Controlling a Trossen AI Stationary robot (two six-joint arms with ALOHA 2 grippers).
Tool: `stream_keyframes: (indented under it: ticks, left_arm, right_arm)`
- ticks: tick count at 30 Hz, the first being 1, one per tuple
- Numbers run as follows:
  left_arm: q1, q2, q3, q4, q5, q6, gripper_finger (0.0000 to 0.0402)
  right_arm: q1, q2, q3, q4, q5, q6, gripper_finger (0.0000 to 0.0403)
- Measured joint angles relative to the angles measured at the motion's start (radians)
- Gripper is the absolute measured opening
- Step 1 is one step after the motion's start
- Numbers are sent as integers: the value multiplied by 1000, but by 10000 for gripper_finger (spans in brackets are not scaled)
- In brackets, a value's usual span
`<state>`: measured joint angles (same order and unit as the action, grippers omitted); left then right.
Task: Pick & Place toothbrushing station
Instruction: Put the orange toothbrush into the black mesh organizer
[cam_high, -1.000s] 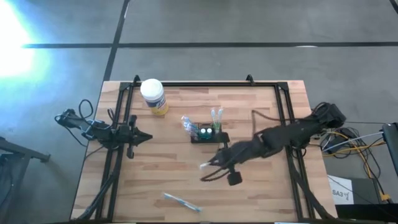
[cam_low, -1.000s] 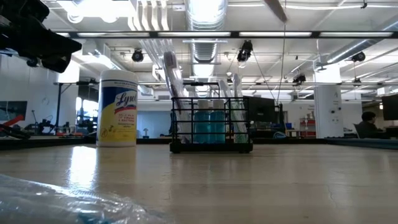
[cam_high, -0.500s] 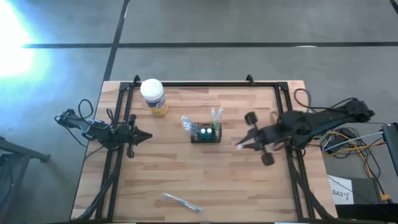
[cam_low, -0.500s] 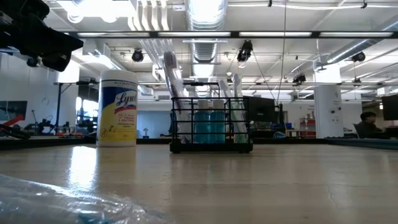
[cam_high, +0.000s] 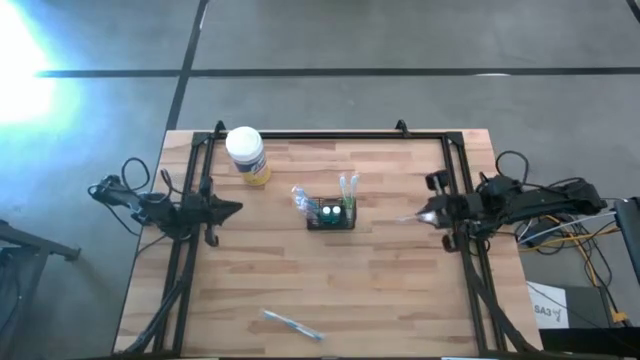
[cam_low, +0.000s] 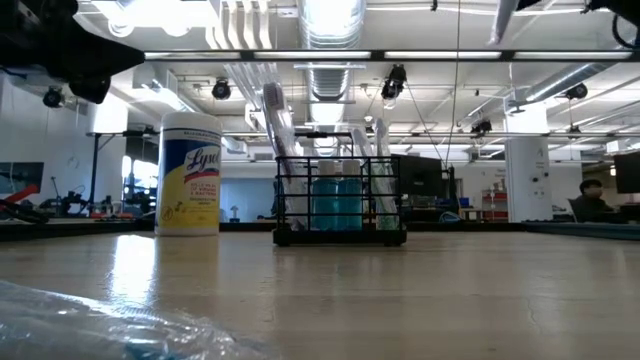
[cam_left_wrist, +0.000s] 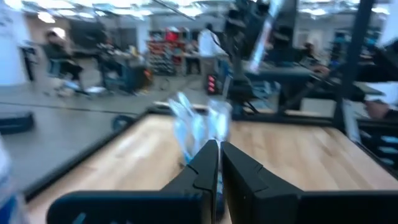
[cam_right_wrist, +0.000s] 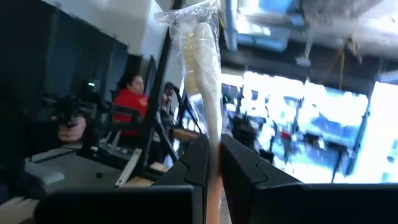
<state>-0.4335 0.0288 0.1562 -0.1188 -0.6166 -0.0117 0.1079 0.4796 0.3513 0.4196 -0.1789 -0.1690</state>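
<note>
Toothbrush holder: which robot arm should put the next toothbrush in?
Probably the right. Its gripper is shut on a wrapped toothbrush, high above the table's right side. The left gripper is shut, holding nothing.

Toothbrushing station (cam_high: 331, 216) – small black wire holder, upright mid-table, toothbrushes and blue bottles inside.

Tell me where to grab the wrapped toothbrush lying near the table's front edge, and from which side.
Grip the wrapped toothbrush across its narrow middle, coming straight down from above. It lies flat on the table at a slant with open wood all around, so the fingers should probably straddle it crosswise. The left gripper looks nearer.
</note>
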Motion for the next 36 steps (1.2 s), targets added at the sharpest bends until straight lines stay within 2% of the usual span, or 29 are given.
stream_keyframes:
  ticks: [3,7,12,18,36]
  left_arm:
    - [0,0,0,43,-43,34,23]
    - [0,0,0,79,-46,36,23]
    - [0,0,0,91,-45,16,23]
    - [0,0,0,51,-44,-81,23]
    - [0,5,-4,6,-57,-95,23]
  right_arm:
    - [-10,-82,-74,53,-17,-8,22]
    - [-22,-187,-138,50,0,26,22]
    - [-25,-320,-193,-63,106,64,22]
    - [-24,-476,-261,-133,156,50,22]
    - [-28,-479,-342,-155,182,-19,23]
